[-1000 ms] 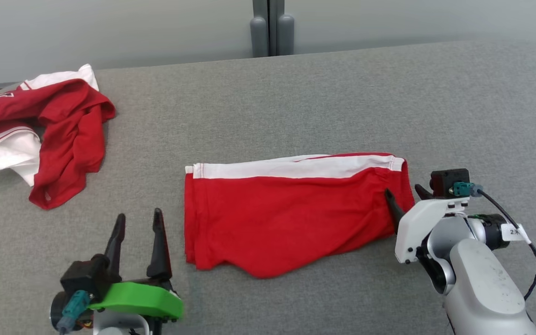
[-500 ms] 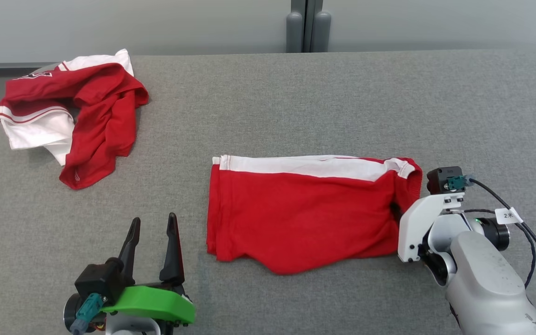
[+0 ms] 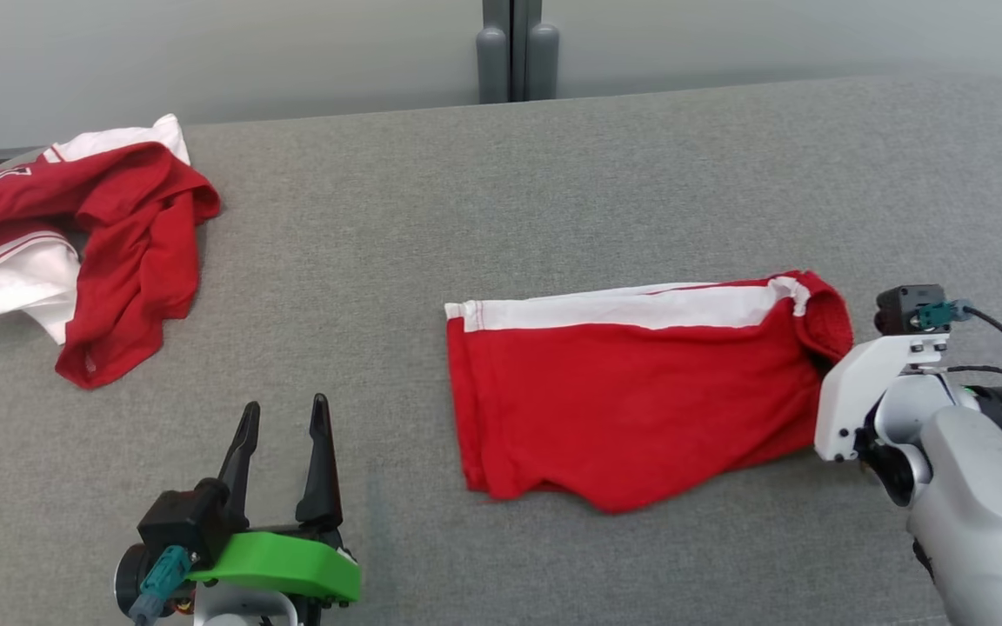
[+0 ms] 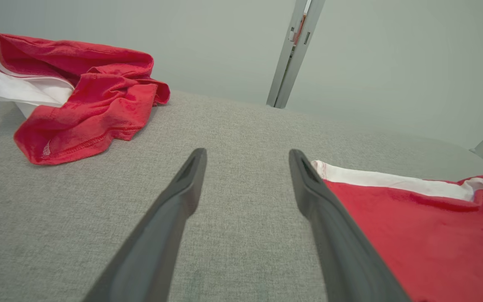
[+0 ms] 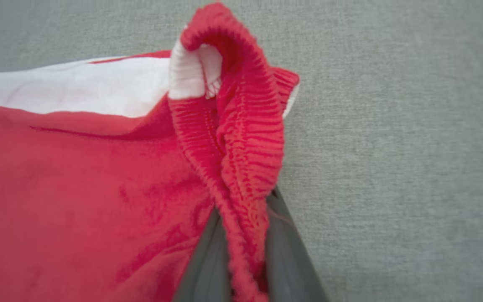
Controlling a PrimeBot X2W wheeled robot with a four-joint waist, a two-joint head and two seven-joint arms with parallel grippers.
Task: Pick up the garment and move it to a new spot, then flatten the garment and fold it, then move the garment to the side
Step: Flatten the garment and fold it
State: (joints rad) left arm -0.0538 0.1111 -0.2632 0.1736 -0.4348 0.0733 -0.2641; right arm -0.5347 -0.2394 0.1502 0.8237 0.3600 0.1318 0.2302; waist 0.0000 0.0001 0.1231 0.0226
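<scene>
Head view: your garment (image 3: pixel 631 400) lies flat on the counter (image 3: pixel 553 174), well right of the crumpled pile (image 3: pixel 101 252). Left wrist view: the left gripper (image 4: pixel 247 154) holds its fingers spread and empty, right of that pile. Right wrist view: the right gripper (image 5: pixel 245 226) pinches the garment's waistband between its fingers, seemingly raising it.

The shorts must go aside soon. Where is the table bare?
Bare: the wide strip of grey table behind the folded red shorts, and the gap between them and the crumpled red-and-white garment. Crowded: that garment's far-left corner.
</scene>
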